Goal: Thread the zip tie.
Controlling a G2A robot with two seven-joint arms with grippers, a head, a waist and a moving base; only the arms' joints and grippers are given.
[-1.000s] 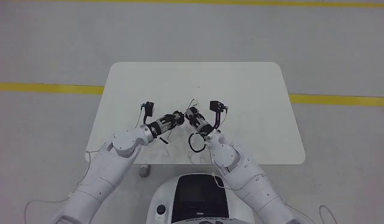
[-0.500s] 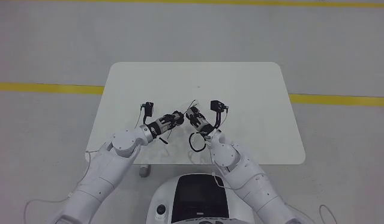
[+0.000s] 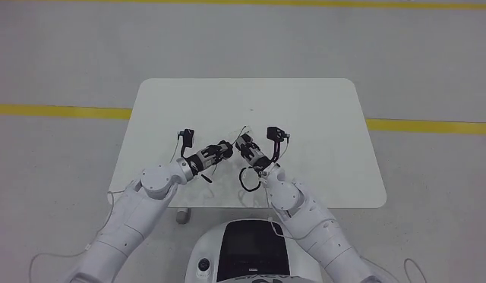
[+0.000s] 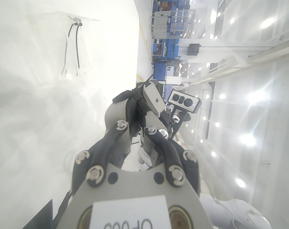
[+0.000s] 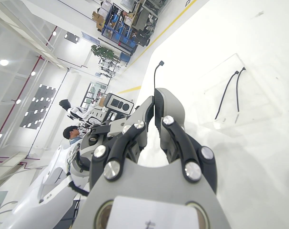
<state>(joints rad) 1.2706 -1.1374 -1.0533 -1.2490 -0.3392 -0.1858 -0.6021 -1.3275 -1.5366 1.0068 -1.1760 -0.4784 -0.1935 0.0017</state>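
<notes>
In the foreground the left gripper (image 4: 138,91) shows its grey plate and black links, with its fingers (image 4: 155,101) pressed together at the tips. A thin dark strand of the zip tie (image 4: 146,80) sticks out just past them. Close behind the fingers sits the other arm's black camera box (image 4: 184,101). Farther back on the white table (image 4: 106,24) lies a clear tray (image 4: 46,48) holding two spare ties (image 4: 76,46) side by side, heads close together. In the far background stand blue shelves (image 4: 168,48) under bright ceiling lights.

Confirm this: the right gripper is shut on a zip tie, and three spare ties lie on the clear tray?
Not three: two spare ties lie on the clear tray, per the right wrist view. The right gripper is indeed shut on a zip tie.
</notes>
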